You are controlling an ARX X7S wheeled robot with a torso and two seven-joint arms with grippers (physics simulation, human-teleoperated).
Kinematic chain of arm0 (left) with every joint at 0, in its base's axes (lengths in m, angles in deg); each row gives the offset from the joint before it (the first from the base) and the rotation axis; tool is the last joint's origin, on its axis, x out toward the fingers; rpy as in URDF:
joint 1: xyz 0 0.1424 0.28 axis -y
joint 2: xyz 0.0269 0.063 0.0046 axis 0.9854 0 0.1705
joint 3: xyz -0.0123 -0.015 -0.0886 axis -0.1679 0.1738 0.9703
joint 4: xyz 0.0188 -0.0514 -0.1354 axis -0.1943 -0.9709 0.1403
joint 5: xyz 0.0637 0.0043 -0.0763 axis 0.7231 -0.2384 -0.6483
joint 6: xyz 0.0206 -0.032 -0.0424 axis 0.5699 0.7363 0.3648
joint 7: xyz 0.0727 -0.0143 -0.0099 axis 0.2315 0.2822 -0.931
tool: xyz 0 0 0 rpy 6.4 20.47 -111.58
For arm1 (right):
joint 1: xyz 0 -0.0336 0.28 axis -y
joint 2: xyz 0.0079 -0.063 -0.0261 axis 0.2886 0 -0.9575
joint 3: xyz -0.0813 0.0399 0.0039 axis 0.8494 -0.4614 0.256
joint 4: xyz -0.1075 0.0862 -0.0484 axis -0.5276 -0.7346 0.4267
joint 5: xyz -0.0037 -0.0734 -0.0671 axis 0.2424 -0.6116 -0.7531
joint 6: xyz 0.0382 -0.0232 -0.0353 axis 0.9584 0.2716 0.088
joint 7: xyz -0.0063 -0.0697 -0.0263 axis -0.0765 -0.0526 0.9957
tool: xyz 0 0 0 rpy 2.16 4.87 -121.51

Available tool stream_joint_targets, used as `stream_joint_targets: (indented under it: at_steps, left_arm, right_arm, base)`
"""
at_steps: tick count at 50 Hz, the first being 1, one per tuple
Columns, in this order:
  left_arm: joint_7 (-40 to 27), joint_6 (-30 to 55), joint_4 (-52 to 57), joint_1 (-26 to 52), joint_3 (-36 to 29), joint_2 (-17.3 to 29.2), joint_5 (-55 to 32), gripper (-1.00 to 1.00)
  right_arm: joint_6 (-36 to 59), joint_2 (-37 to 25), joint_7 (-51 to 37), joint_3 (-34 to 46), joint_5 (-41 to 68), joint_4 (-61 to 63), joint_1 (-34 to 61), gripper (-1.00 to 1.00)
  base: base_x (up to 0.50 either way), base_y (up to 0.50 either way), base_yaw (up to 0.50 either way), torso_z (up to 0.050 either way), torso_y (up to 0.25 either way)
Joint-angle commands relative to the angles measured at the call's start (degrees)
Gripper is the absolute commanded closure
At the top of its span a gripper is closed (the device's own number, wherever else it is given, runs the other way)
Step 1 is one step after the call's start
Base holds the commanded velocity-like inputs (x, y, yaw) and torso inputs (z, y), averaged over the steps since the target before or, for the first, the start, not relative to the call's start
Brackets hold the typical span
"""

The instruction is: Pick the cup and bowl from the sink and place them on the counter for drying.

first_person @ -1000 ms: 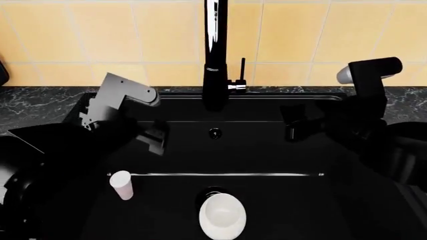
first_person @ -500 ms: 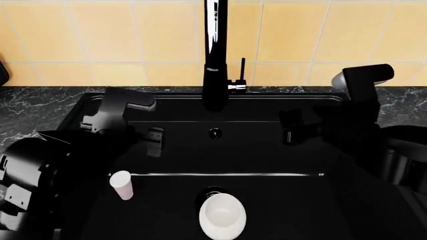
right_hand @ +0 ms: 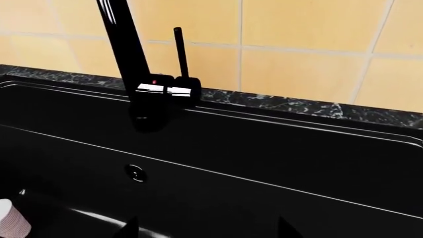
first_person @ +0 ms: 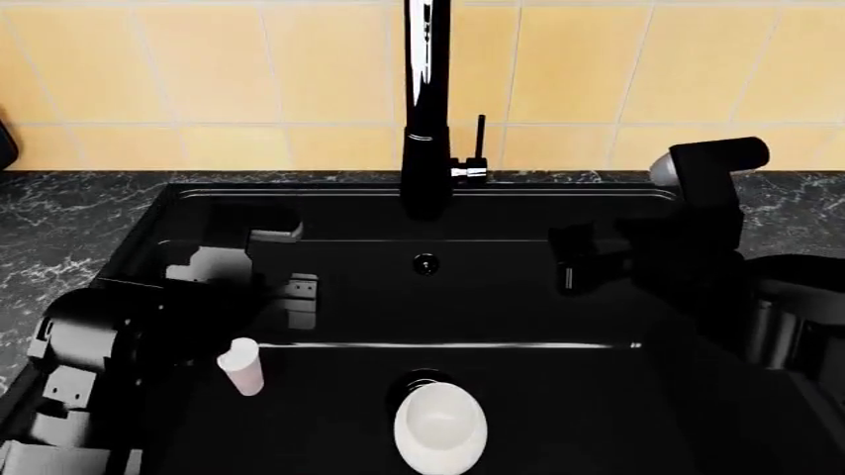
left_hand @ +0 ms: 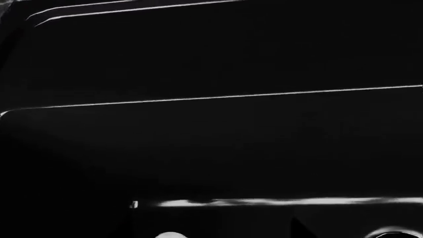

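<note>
A small pale pink tapered cup [first_person: 240, 365] stands upright on the floor of the large matte black sink [first_person: 528, 297], off to the side of the dark round drain [first_person: 420, 381], with nothing gripping it. The glossy white shallow bowl [first_person: 440, 427] sits open side up just beside that drain, partly over it, well apart from the cup. Neither has reached the dark marble surface [first_person: 59, 223] with white veining that rims the basin, so the drying task looks barely begun.

The robot's left gripper [first_person: 299, 300] hangs inside the basin above and behind the cup, plausibly lining up for a first grasp; its jaws appear wide open, though black on black makes that hard to confirm. The right gripper [first_person: 572, 265] is poised over the far side of the drain, near the tall black faucet [first_person: 425, 109], likely waiting its turn for the bowl. Whether its jaws are wide or closed cannot be told. A corner of the cup shows in the right wrist view [right_hand: 12, 218].
</note>
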Motion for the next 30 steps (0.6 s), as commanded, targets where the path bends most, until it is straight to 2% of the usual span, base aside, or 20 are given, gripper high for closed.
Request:
stream_joint_targets:
  at_steps: [1, 15, 30]
  left_arm:
    - [-0.78, -1.68, -2.94, -1.05, -0.12, -0.37, 1.04, -1.00]
    - [-1.07, -4.02, -5.68, -2.67, 0.52, -0.21, 1.66, -1.00]
    - [1.22, -7.19, -10.70, -2.02, -1.90, 0.75, 3.56, -1.00]
  right_arm:
    - [-0.64, -0.19, 0.16, 0.35, -0.06, -0.20, -0.69, -1.00]
    - [-1.57, -0.28, 0.80, 1.06, -0.39, -0.76, -1.36, -1.00]
    - [-2.49, -0.51, 1.12, 1.31, -0.41, -0.92, -2.50, -1.00]
  base:
    - [0.00, 0.00, 0.00, 0.000, 0.000]
    - [0.00, 0.00, 0.00, 0.000, 0.000]
    - [0.00, 0.00, 0.00, 0.000, 0.000]
